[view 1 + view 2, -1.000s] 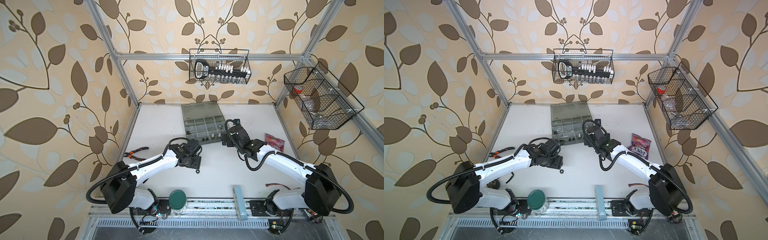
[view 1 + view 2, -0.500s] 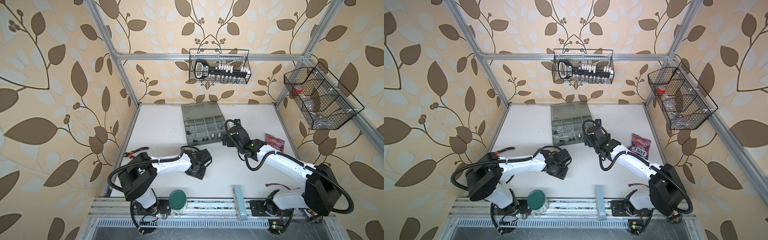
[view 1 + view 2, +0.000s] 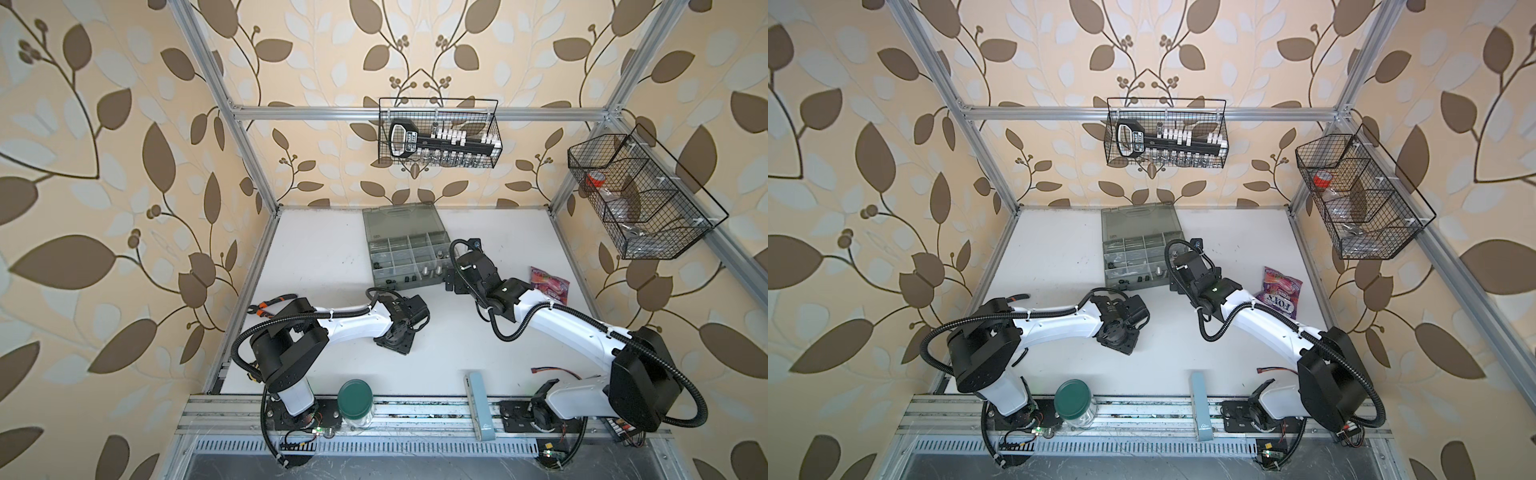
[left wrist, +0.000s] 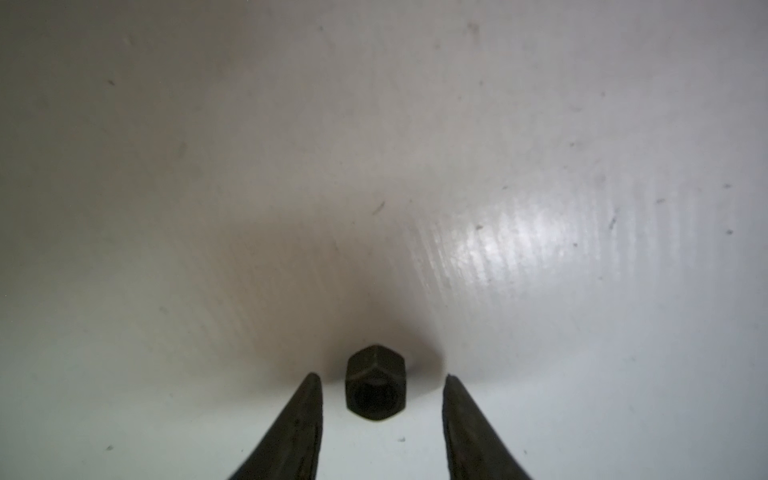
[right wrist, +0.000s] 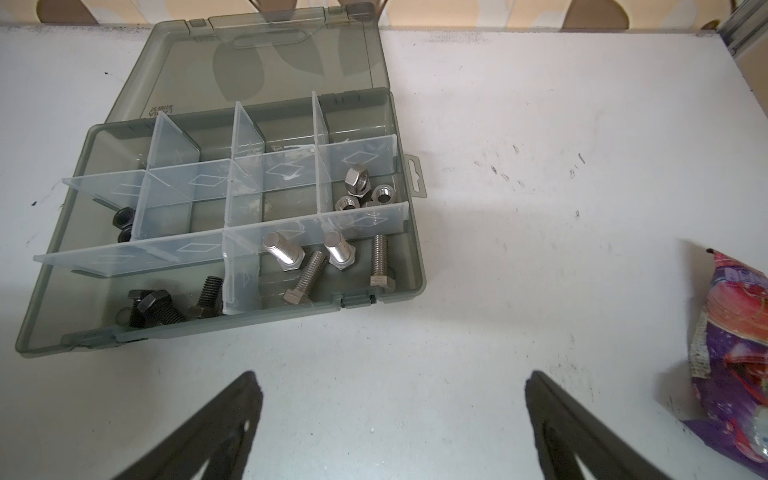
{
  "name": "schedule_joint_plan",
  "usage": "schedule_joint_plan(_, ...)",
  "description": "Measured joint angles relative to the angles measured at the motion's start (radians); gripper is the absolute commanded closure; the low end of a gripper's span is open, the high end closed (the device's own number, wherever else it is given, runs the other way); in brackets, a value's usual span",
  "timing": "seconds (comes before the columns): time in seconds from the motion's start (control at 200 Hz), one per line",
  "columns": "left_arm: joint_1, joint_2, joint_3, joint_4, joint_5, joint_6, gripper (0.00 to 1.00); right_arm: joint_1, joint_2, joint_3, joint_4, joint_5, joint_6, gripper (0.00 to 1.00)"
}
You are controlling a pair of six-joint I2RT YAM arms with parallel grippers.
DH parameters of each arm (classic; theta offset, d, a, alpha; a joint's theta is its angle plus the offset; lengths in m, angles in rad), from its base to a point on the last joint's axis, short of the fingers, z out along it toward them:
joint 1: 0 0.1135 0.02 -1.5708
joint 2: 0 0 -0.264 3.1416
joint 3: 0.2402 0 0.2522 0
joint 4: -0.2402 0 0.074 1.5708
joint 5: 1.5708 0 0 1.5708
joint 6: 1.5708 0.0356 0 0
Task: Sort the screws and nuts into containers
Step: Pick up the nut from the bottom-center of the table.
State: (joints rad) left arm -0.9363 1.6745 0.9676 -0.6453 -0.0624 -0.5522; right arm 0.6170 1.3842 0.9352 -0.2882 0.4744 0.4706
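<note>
A black nut is flanked, untouched, by the part-open left pincer on the desk. The right pincer is seen wide open and empty, at four o'clock of the organizer case in both top views.

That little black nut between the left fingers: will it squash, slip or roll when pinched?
The black nut looks like solid metal, so probably rigid. Its flat sides should suit the fingers, though something so small may skid on the glossy table. Six-sided, it probably won't roll.

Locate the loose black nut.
Left wrist view: the nut lies on the table between the left end effector's open jaws, untouched. In both top views that end effector hides it, in front of the organizer.
</note>
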Motion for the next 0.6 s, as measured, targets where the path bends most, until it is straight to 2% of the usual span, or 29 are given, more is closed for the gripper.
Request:
schedule_joint_plan(0.32,0.000,0.022,0.014,-0.014,-0.003,-0.003,0.63,0.000,0.000,0.000,0.000,0.002,0.000,0.00)
schedule_joint_plan(0.6,0.000,0.036,0.029,-0.014,-0.010,-0.010,0.78,0.000,0.000,0.000,-0.001,0.003,0.000,0.00)
